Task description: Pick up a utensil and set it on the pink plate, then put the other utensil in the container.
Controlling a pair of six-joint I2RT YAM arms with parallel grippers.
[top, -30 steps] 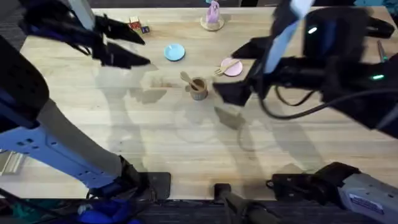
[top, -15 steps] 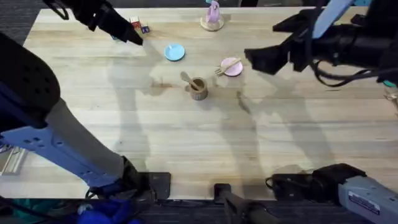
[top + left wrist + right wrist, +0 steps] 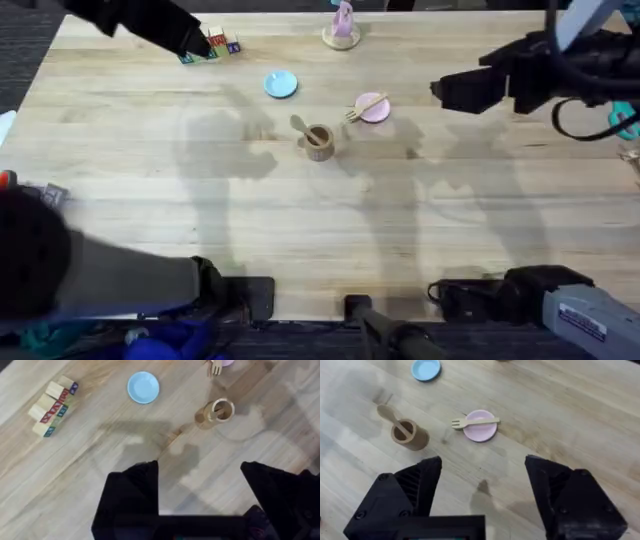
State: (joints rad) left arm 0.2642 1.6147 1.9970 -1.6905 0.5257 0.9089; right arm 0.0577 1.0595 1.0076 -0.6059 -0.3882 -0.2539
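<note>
Both arms have pulled back since a sec ago. Left gripper far left, right gripper far right, both wide open, empty. Spoon stands in cup, handle part-hidden. Fork lies across pink plate.

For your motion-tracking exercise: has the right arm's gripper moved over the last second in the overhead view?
Yes. The right gripper has pulled back to the right, away from the container and the pink plate, which stayed put.
</note>
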